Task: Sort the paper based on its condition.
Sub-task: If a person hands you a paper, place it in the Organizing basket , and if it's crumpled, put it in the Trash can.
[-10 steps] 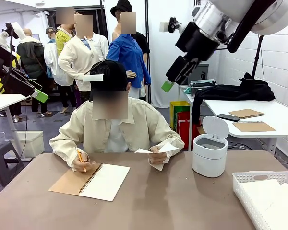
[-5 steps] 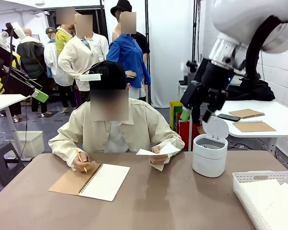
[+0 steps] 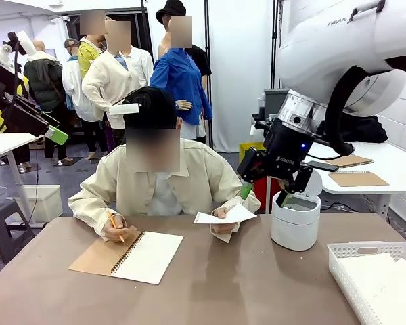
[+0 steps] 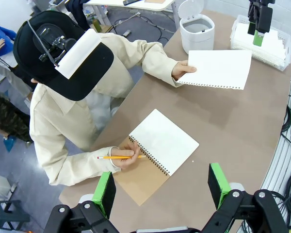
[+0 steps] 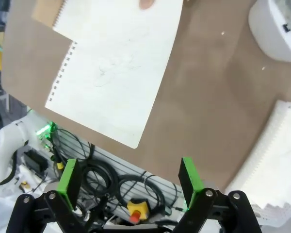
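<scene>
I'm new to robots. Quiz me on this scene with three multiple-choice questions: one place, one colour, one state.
1. Where is the single sheet of paper? A. in the person's hand B. under the notebook C. on the floor
2. What colour are the pads of the right gripper? A. red B. green C. blue
3. How is the lid of the white bin? A. up B. shut C. missing
Answers: 1 A, the hand holds its edge. 2 B, both show green. 3 A, it stands upright behind the open top.
</scene>
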### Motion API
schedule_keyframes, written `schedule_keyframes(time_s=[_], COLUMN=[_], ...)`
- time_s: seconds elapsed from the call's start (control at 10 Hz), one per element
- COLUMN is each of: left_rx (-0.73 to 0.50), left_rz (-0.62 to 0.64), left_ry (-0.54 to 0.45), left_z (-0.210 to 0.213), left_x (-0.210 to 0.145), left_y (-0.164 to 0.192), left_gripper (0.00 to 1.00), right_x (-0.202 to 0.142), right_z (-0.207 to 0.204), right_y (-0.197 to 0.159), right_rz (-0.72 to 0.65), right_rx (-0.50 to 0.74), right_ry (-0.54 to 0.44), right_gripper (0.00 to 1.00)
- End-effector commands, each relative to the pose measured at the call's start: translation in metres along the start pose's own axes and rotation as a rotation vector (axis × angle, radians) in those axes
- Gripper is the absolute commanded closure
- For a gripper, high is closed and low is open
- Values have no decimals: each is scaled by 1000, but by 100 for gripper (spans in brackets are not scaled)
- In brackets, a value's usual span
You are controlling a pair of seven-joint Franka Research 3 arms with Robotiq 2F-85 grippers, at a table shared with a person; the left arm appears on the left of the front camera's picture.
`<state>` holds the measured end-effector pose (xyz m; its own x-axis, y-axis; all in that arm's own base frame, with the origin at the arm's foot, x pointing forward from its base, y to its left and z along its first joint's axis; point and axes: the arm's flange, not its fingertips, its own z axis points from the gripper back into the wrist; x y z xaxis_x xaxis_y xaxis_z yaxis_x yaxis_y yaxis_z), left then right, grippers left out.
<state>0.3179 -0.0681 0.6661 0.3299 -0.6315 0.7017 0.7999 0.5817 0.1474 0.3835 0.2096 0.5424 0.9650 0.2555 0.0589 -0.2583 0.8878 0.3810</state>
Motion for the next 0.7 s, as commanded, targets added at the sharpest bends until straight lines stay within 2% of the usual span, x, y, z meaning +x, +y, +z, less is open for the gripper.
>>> schedule_keyframes(time_s=[0.0, 0.2, 0.3, 0.4, 0.6], left_rx=[-2, -2, -2, -2, -2], left_rz=[1, 1, 1, 1, 1], left_ry=[-3, -3, -3, -3, -3], left_z=[1, 1, 1, 1, 1], left_x=[0, 0, 0, 0, 0], left_y=[1, 1, 1, 1, 1], left_gripper=[0, 0, 0, 0, 0], right_x=[1, 0, 11, 23, 39], right_z=[12, 3, -15, -33, -59], right_y=[-10, -3, -17, -33, -49], right_rz=[-7, -5, -129, -233, -362], right_rx=[-9, -2, 69, 125, 198], right_ry=[11, 1, -5, -83, -76], right_gripper=[0, 0, 0, 0, 0])
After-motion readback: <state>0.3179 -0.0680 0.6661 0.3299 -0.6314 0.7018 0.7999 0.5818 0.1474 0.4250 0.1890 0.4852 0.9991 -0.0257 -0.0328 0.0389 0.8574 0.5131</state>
